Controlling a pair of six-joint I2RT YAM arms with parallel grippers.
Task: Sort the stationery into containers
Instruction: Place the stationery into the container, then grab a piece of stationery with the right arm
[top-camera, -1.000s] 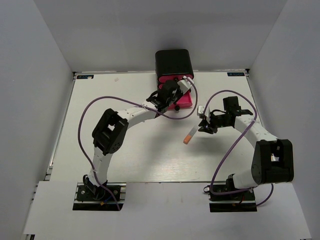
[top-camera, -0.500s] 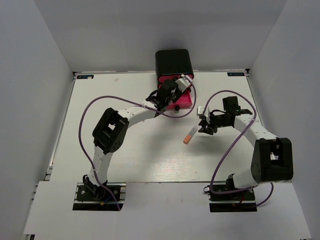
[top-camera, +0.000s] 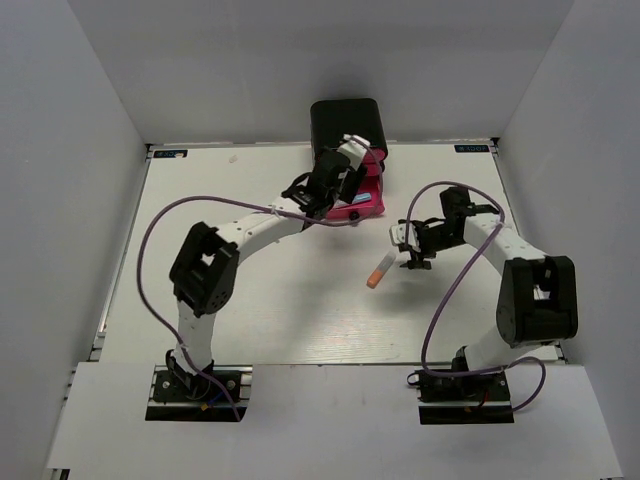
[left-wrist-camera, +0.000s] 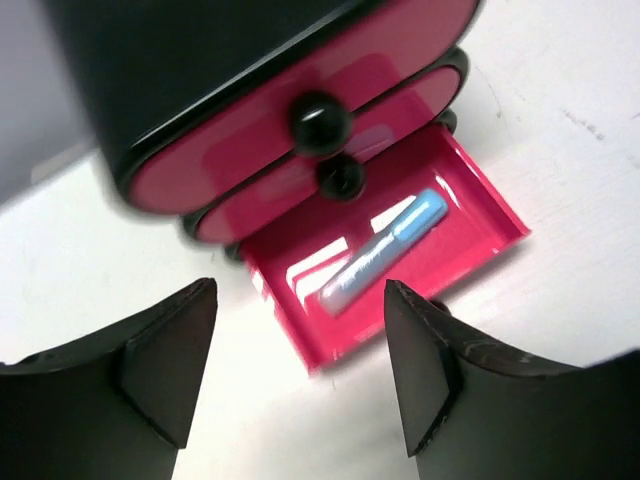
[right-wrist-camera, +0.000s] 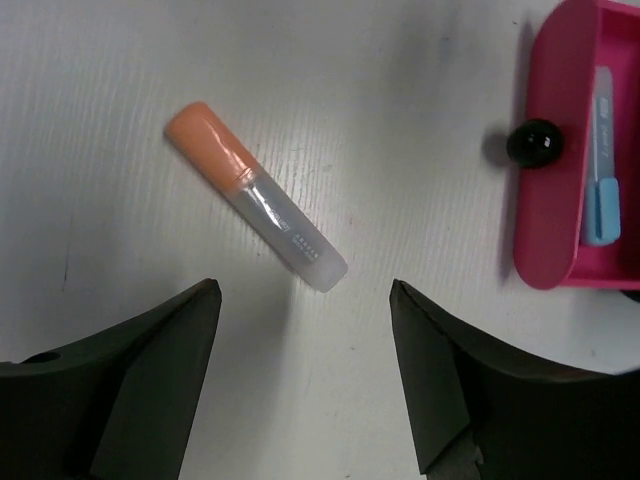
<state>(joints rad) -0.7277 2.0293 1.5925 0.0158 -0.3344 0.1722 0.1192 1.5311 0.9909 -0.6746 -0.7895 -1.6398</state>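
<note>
A black cabinet (top-camera: 347, 125) holds three pink drawers; the bottom drawer (top-camera: 366, 203) is pulled out. In the left wrist view a light blue pen (left-wrist-camera: 385, 250) lies in this open drawer (left-wrist-camera: 480, 235). My left gripper (top-camera: 345, 172) hovers over the drawers, open and empty (left-wrist-camera: 300, 400). An orange-capped marker (top-camera: 379, 271) lies on the table in front of the drawer. My right gripper (top-camera: 408, 252) is just right of it, open and empty (right-wrist-camera: 305, 400), with the marker (right-wrist-camera: 255, 210) lying ahead of its fingertips. The other stationery is out of view.
The two upper drawers (left-wrist-camera: 300, 150) are shut, with round black knobs (left-wrist-camera: 318, 118). The open drawer's knob (right-wrist-camera: 533, 143) points toward the marker. Purple cables loop from both arms over the white table (top-camera: 250, 300). White walls stand round the table.
My left gripper has moved back and up from the open drawer toward the cabinet front. My right gripper has shifted slightly left, staying beside the orange marker, which has not moved.
</note>
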